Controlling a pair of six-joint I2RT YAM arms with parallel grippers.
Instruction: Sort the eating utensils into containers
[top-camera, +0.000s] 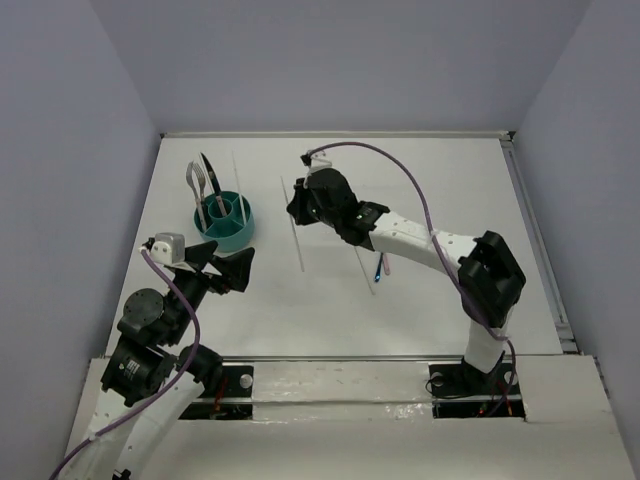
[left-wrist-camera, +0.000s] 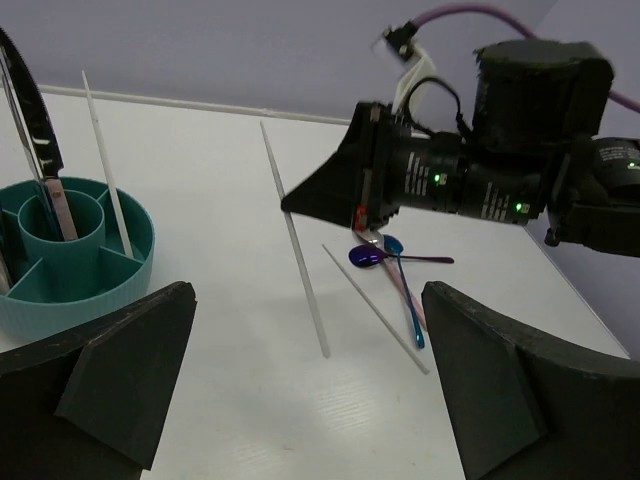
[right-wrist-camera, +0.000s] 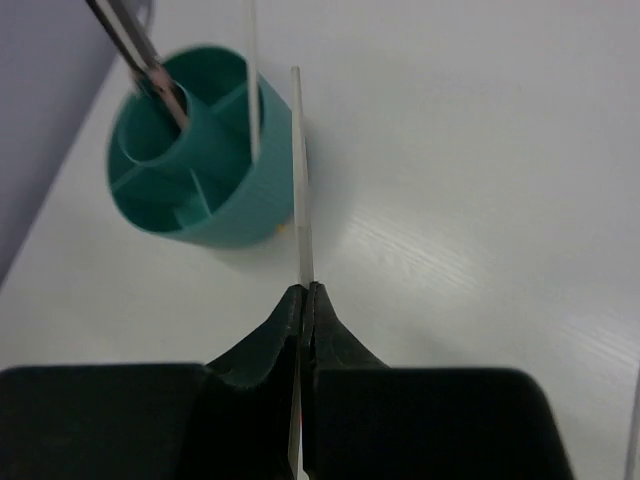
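The teal caddy (top-camera: 238, 238) stands at the back left and holds a silver fork (top-camera: 196, 183), a dark knife (top-camera: 208, 170) and one pale chopstick (left-wrist-camera: 105, 170). My right gripper (top-camera: 297, 211) is shut on a second chopstick (top-camera: 293, 228) just right of the caddy (right-wrist-camera: 230, 215); the stick (right-wrist-camera: 299, 170) pokes out past the fingertips, well above the table. A third chopstick (left-wrist-camera: 375, 310), a purple spoon (left-wrist-camera: 370, 257), a blue spoon (left-wrist-camera: 408, 300) and a pink-handled utensil lie under the right arm. My left gripper (top-camera: 235, 268) is open and empty in front of the caddy (left-wrist-camera: 90, 280).
Grey walls close in the table at the left, back and right. The table's raised right edge (top-camera: 535, 240) runs past the right arm. The right arm stretches diagonally across the middle of the table.
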